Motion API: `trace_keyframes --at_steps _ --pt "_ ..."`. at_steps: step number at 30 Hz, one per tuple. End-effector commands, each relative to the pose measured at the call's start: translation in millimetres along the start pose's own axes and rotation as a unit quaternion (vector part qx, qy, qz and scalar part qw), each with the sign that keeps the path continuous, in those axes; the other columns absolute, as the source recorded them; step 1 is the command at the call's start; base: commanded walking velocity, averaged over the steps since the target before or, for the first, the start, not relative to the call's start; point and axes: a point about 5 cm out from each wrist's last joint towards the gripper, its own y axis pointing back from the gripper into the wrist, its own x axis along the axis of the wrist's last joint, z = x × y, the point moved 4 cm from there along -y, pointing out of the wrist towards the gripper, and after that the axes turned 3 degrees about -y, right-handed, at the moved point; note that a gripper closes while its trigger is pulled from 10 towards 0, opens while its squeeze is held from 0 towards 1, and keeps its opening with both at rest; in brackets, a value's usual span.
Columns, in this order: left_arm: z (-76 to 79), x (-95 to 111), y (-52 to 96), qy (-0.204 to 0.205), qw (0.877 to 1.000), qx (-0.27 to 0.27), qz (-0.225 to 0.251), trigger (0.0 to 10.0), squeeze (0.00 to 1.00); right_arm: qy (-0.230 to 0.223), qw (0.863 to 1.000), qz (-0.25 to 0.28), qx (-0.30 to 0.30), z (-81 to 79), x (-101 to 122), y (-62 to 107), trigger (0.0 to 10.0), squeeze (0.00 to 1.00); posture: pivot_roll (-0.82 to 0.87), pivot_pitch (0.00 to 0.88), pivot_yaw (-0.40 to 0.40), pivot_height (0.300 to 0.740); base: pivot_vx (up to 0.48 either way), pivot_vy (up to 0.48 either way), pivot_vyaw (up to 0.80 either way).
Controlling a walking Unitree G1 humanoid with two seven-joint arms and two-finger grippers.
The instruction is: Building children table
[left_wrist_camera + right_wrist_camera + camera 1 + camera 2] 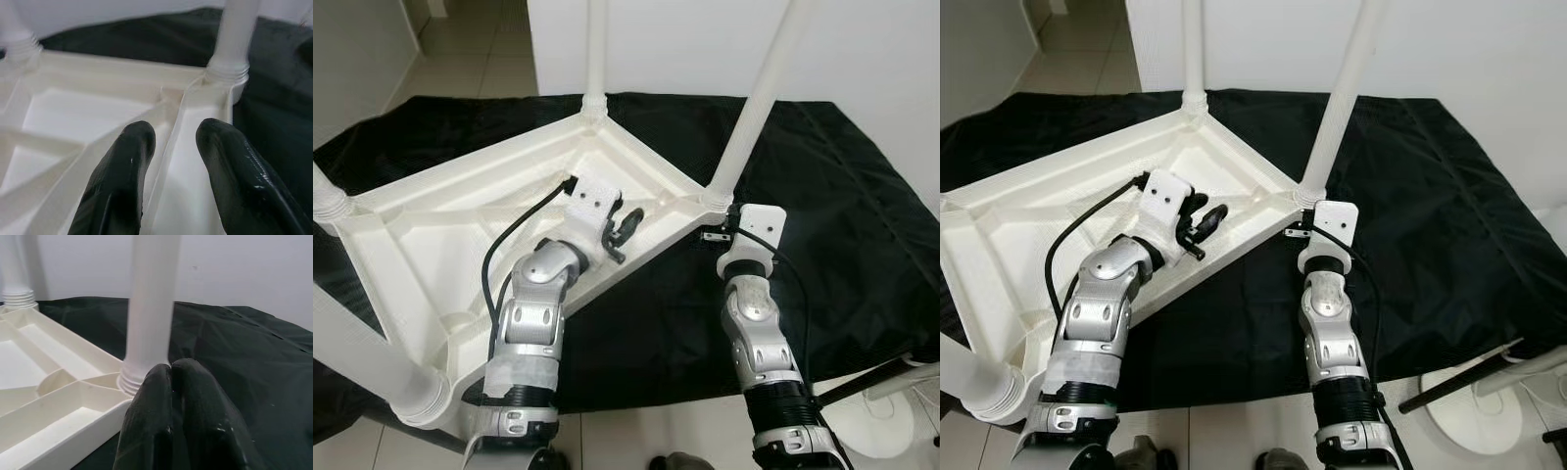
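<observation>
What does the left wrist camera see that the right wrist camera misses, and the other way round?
Left wrist: the left gripper with fingers spread open, straddling a rib of the upturned white table. Right wrist: the right gripper with fingers pressed shut, just in front of the threaded base of a table leg, and the white wall. Both: the table's underside, screwed-in legs and black cloth.

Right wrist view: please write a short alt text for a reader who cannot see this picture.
The right gripper, its two black fingers pressed together, points at the base of a white table leg that stands upright in the corner socket of an upside-down white plastic table. A black cloth lies beneath, and a white wall is behind.
</observation>
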Motion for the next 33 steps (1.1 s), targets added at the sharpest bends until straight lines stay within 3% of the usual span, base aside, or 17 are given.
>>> trace_keyframes --at_steps 1,2,4,5,10,12,15,21,22,24,25,27,28,29,30,31,33 --pt "-10.6 8 -11.0 0.100 0.974 0.203 0.005 10.0 0.00 -0.004 1.000 0.001 0.000 -2.7 0 0.9 10.0 0.00 -0.09 0.018 -0.004 0.740 0.000 0.000 0.00" --pt "-21.0 3 -7.6 0.120 0.961 0.248 -0.007 10.0 0.00 -0.004 1.000 0.001 0.001 -4.0 0 1.3 10.0 0.00 -0.09 0.020 -0.007 0.740 0.000 0.000 0.00" --pt "-21.0 3 -7.6 0.120 0.961 0.248 -0.007 10.0 0.00 -0.004 1.000 0.001 0.001 -4.0 0 1.3 10.0 0.00 -0.09 0.020 -0.007 0.740 0.000 0.000 0.00" --pt "-31.0 -2 -1.6 0.136 0.946 0.292 -0.020 10.0 0.00 -0.005 1.000 0.000 0.004 -5.1 0 1.4 10.0 0.00 -0.09 0.021 -0.011 0.740 0.000 0.000 0.00" --pt "-36.4 -6 5.2 0.136 0.937 0.320 -0.029 10.0 0.00 -0.004 1.000 -0.001 0.006 -4.7 -1 1.5 10.0 0.00 -0.08 0.025 -0.014 0.740 0.000 0.000 0.00" --pt "-40.0 -14 9.1 0.165 0.927 0.335 -0.043 10.0 0.00 -0.004 1.000 -0.002 0.006 -4.3 -1 1.9 10.0 0.00 -0.08 0.025 -0.014 0.740 0.000 0.000 0.00" --pt "-43.9 -18 10.9 0.182 0.919 0.345 -0.050 10.0 0.00 -0.004 1.000 -0.002 0.006 -4.6 -1 2.3 10.0 0.00 -0.08 0.030 -0.014 0.740 0.000 0.000 0.00" --pt "-43.8 -14 9.2 0.184 0.924 0.334 -0.039 10.0 0.00 -0.004 1.000 -0.001 0.007 -4.7 -1 2.8 10.0 0.00 -0.08 0.030 -0.015 0.740 0.000 0.000 0.00" --pt "-33.4 -6 3.8 0.184 0.943 0.278 -0.014 10.0 0.00 -0.003 1.000 -0.002 0.006 -3.7 -2 3.5 10.0 0.00 -0.09 0.031 -0.013 0.740 0.000 0.000 0.00" --pt "-33.4 -6 3.8 0.184 0.943 0.278 -0.014 10.0 0.00 -0.003 1.000 -0.002 0.006 -3.7 -2 3.5 10.0 0.00 -0.09 0.031 -0.013 0.740 0.000 0.000 0.00" --pt "-17.5 5 2.5 0.154 0.969 0.190 0.026 10.0 0.00 0.001 1.000 -0.003 0.006 -0.5 -3 4.5 10.0 0.00 -0.09 0.031 -0.012 0.740 0.000 0.000 0.00" --pt "-17.5 5 2.5 0.154 0.969 0.190 0.026 10.0 0.00 0.001 1.000 -0.003 0.006 -0.5 -3 4.5 10.0 0.00 -0.09 0.031 -0.012 0.740 0.000 0.000 0.00" --pt "2.8 13 6.9 0.113 0.989 0.081 0.057 10.0 0.00 0.005 1.000 -0.004 0.006 3.4 -4 5.3 10.0 0.00 -0.09 0.032 -0.012 0.740 0.000 0.000 0.00" --pt "19.5 11 16.8 0.067 0.995 -0.012 0.067 10.0 0.00 0.010 1.000 -0.005 0.006 7.3 -5 5.8 10.0 0.00 -0.09 0.032 -0.012 0.740 0.000 0.000 0.00" --pt "19.5 11 16.8 0.067 0.995 -0.012 0.067 10.0 0.00 0.010 1.000 -0.005 0.006 7.3 -5 5.8 10.0 0.00 -0.09 0.032 -0.012 0.740 0.000 0.000 0.00" --pt "29.2 6 29.1 0.031 0.994 -0.082 0.064 10.0 0.00 0.014 1.000 -0.006 0.008 9.6 -6 5.9 10.0 0.00 -0.09 0.033 -0.012 0.740 0.000 0.000 0.00" --pt "33.2 -3 38.0 0.018 0.991 -0.126 0.046 10.0 0.00 0.017 1.000 -0.007 0.009 10.5 -6 6.0 10.0 0.00 -0.09 0.033 -0.012 0.740 0.000 0.000 0.00"
